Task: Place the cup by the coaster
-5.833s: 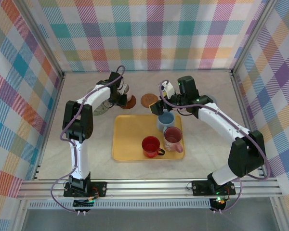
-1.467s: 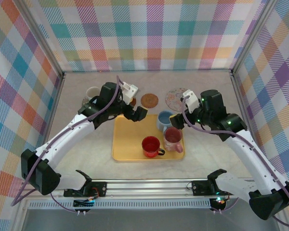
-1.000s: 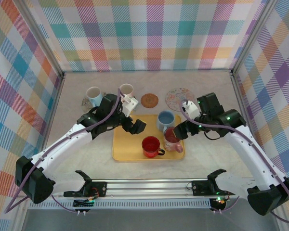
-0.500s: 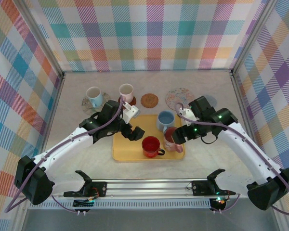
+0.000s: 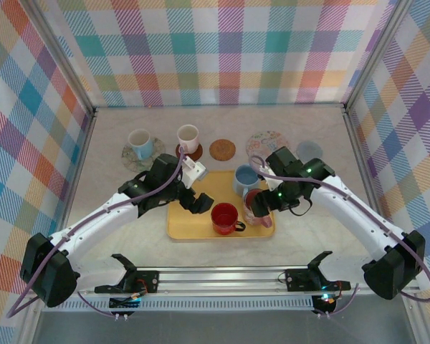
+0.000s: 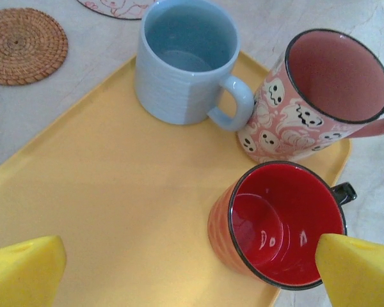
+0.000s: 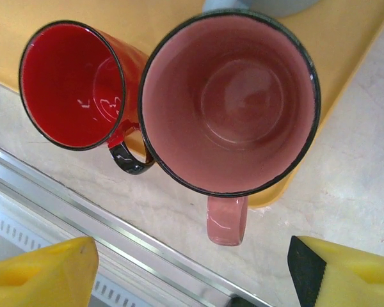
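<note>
Yellow tray [image 6: 115,179] carries three mugs [image 6: 185,61] [image 6: 320,96] [image 6: 275,224]; left pincer [image 6: 191,272] and right pincer [image 7: 192,272] both gape.

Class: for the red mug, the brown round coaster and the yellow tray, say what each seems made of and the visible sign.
Red mug: probably glazed ceramic; glossy, with bright light spots inside.
Brown coaster: looks like woven rattan or straw; matte, coiled in rings.
Yellow tray: likely plastic; smooth, even colour, soft sheen, raised rim.
</note>
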